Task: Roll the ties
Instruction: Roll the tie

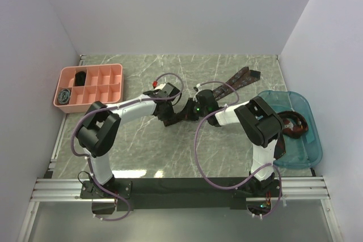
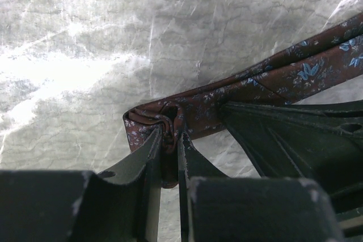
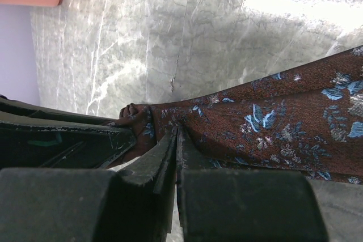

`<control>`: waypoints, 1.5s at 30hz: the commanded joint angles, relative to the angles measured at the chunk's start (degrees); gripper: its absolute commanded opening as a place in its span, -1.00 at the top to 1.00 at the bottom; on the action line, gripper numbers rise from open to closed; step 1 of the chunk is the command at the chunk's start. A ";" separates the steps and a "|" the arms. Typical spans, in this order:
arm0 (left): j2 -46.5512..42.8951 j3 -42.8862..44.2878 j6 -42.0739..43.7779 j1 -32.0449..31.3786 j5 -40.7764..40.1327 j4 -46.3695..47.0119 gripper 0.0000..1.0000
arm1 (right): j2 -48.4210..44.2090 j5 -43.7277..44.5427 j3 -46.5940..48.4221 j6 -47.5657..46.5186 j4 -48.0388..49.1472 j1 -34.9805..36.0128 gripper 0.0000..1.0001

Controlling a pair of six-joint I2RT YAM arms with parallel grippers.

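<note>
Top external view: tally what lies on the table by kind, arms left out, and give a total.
Ties: 4 (long maroon strip, black coil, grey-blue coil, dark red bundle, taken as one)
Containers: 2 (pink tray, blue bin)
Total: 6

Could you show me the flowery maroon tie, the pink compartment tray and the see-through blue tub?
The maroon flower-patterned fabric necktie [image 1: 243, 77]: overhead view, on the free strip beyond the arms.
The pink plastic compartment tray [image 1: 96, 67]: overhead view, on its far rim.
The translucent blue plastic tub [image 1: 299, 152]: overhead view, on its bare near floor.
</note>
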 commanded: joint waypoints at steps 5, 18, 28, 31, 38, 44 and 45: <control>2.49 2.49 0.52 0.15 1.02 1.81 0.64 | 1.76 0.55 -1.28 0.26 -2.09 0.20 0.87; 1.79 -0.06 -1.23 0.07 0.93 6.55 -0.10 | -0.25 -0.68 -2.95 -1.85 -0.51 0.47 0.88; -1.02 -5.68 -4.75 0.07 2.51 13.14 -0.26 | -6.76 -3.41 -6.82 -4.84 6.96 0.55 0.40; -2.16 -7.00 -5.80 -0.11 2.34 14.64 -0.18 | -7.38 -3.59 -7.61 -4.22 8.81 0.55 0.36; -4.88 -10.60 -8.52 -0.46 1.02 18.68 -0.25 | -8.17 -4.20 -9.98 -2.73 13.64 0.55 0.37; -6.38 -13.15 -10.02 -0.81 0.41 22.02 -0.31 | -8.17 -5.17 -11.83 -1.76 18.30 0.47 0.17; -6.55 -13.68 -10.20 -0.90 0.32 22.20 -0.32 | -8.08 -5.17 -11.74 -1.59 18.82 0.55 0.10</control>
